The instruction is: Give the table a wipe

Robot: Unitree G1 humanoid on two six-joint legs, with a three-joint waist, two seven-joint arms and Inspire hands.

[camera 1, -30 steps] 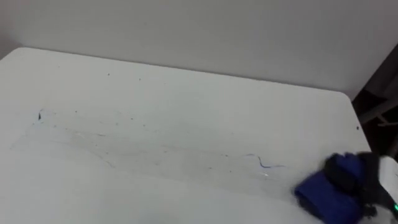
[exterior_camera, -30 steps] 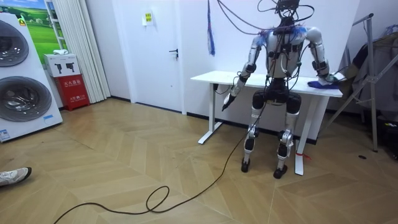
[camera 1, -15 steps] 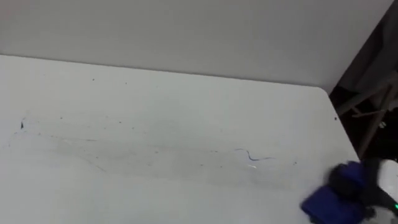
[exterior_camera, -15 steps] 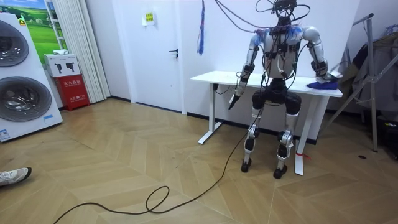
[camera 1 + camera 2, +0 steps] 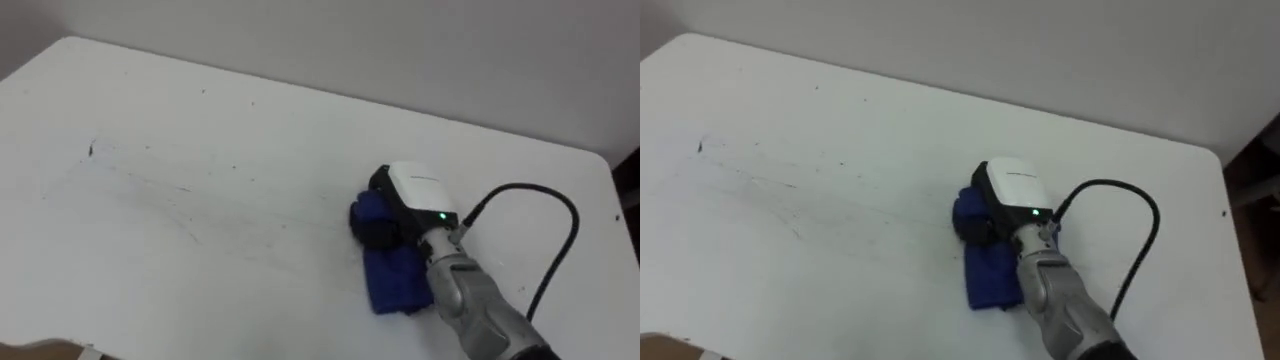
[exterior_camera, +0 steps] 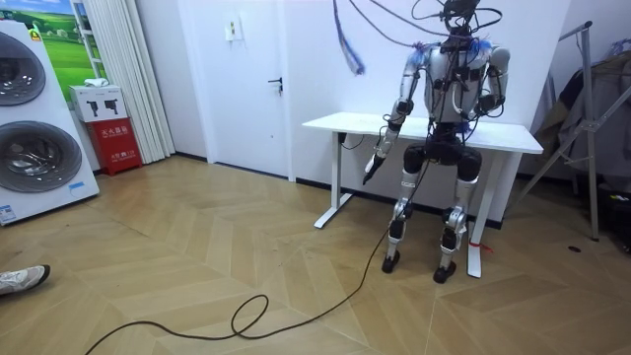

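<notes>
One blue cloth [image 5: 392, 282] under robot hand [image 5: 408, 198].

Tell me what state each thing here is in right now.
table: faint dark marks on its left part.
blue cloth: crumpled, lying on the table.
right hand: curled on the cloth, pressing down.
left hand: hanging beside the table.
door: closed.
</notes>
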